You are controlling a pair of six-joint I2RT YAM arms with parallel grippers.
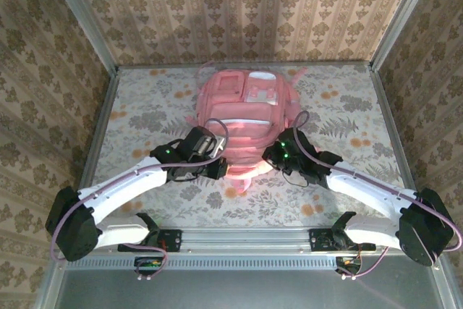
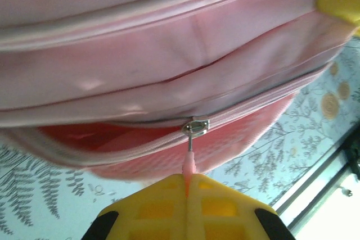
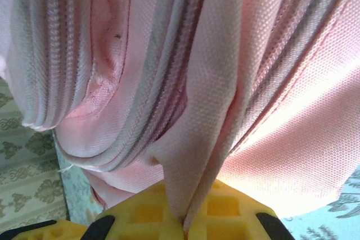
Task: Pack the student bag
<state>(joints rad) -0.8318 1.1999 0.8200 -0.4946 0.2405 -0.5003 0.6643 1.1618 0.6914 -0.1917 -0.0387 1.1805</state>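
top external view: one student bag (image 1: 242, 117) lies flat on the flowered table (image 1: 145, 121), in the middle and toward the far edge, with its front pockets facing up. two arms reach in from the near edge and two grippers meet the bag at its near end. the left gripper (image 1: 217, 168) is at the near left corner and the right gripper (image 1: 273, 155) at the near right corner, apart from each other. left wrist view: the left gripper (image 2: 187, 182) has its two yellow fingers (image 2: 152, 209) pressed together with no gap. one thin pink pull tab (image 2: 188, 166) runs straight into the seam between them and is pinched there. the tab hangs from one metal zip slider (image 2: 195, 126) on a grey zip line. left of the slider the zip gapes and shows a red-pink inside; right of it the line is closed. a second zip line crosses the bag higher up. right wrist view: the right gripper (image 3: 188, 217), also with two yellow fingers (image 3: 236, 212) closed tight, clamps one fold (image 3: 211, 111) of pink woven bag fabric that rises from between them. zip lines run on either side of the fold, too bunched to count.
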